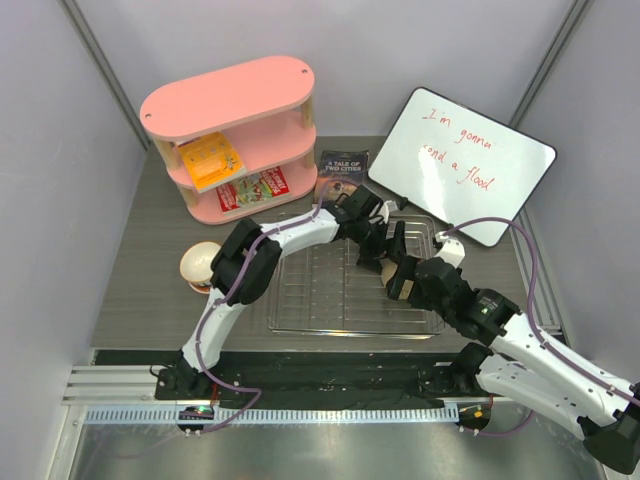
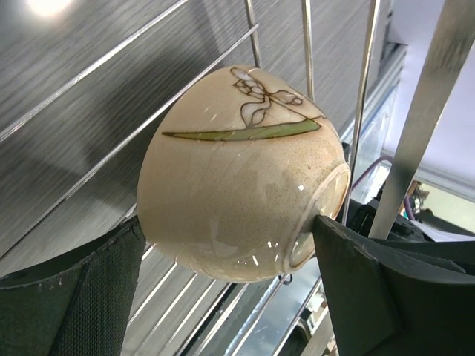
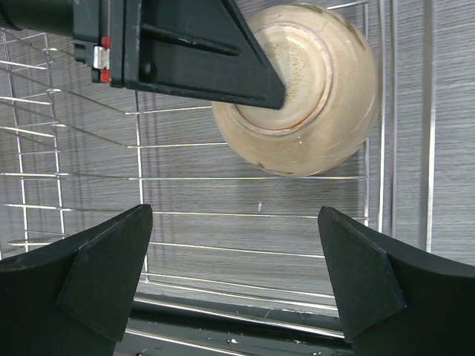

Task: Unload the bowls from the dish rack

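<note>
— While the left gripper (image 2: 228,236) pinches the beige bowl (image 2: 237,170), where is it?
— Tilted over the dish rack (image 3: 223,208) bars, toward its right end. Right gripper (image 3: 236,256) gapes wide, holding nothing.

The white rectangular whiteboard (image 1: 462,165) leaning at the back right carries red handwriting that seems to read "I'm gonna send a flood" — the middle word is faint. The dark paperback book (image 1: 343,168) lying beside it shows the title "A TALE OF TWO CITIES". The orange packet (image 1: 210,158) and the red packet (image 1: 252,188) on the pink oval shelf unit (image 1: 232,135) bear print too small to read.
</note>
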